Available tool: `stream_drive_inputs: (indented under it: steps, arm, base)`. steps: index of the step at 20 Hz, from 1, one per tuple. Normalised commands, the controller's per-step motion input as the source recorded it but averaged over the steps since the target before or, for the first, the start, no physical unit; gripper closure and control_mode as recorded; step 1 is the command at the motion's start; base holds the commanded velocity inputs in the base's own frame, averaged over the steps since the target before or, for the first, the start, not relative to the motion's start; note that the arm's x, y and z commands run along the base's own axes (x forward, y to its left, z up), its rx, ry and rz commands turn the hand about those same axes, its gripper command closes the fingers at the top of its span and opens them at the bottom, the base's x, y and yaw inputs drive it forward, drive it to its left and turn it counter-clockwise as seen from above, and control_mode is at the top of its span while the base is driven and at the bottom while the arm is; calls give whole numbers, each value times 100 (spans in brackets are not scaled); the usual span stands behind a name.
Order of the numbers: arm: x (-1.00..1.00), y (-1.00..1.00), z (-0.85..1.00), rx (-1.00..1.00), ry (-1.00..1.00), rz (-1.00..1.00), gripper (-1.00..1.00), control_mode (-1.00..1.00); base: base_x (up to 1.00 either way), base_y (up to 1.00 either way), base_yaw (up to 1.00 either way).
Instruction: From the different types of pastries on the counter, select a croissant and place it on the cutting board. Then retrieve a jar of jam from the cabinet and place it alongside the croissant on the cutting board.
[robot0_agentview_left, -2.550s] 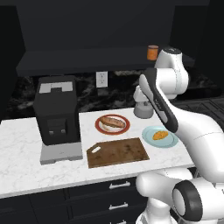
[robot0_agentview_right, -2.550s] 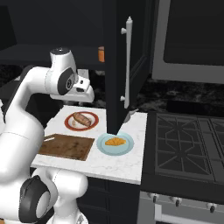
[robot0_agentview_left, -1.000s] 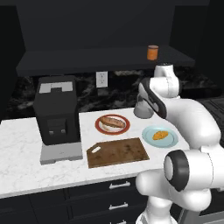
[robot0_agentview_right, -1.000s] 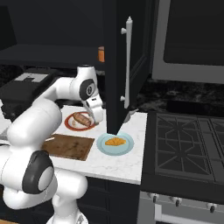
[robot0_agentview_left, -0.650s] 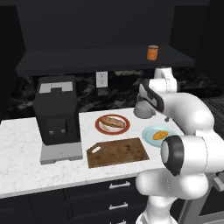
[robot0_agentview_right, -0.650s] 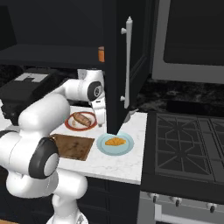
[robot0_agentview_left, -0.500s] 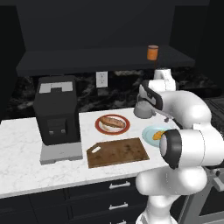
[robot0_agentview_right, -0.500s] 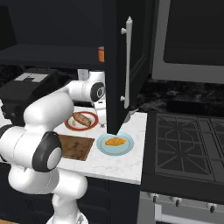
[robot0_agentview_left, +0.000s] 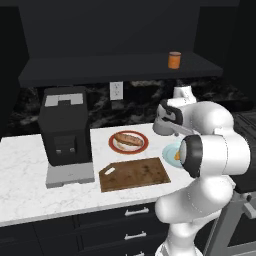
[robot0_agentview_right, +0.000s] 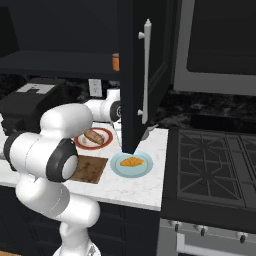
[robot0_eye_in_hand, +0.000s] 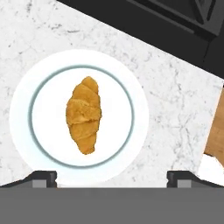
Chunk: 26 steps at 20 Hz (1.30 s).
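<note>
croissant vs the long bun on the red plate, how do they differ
The croissant is small, golden-orange and ridged; the bun is longer, brown with pink. The croissant lies on a pale blue-ringed plate near the counter's stove end; the bun's red-rimmed plate sits behind the cutting board. Both are on plates, neither on the board yet.

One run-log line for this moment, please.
phase: pre-grasp | claw: open above croissant | croissant: on plate | cutting board: bare | jar of jam: on shelf

golden-orange croissant (robot0_eye_in_hand: 83, 114), white marble-patterned counter (robot0_eye_in_hand: 175, 105)
</note>
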Motion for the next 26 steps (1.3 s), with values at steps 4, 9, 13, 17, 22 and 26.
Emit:
stream_drive_inputs:
  steps: [4,9,13,17,22,26]
  arm:
    - [25,-21,-32,0,0,0,-100,-100]
    - [4,-3,-26,0,0,0,-100,-100]
    - [14,-2,-37,0,0,0,-100,-100]
    - [36,-4,-42,0,0,0,-100,-100]
    - [30,-21,-19,0,1,0,-100,-100]
    - [1,-26,-9,0,3,-1,-100,-100]
  base:
    - [0,0,0]
    - [0,0,0]
    - [0,0,0]
    - [0,0,0]
    - [0,0,0]
    - [0,0,0]
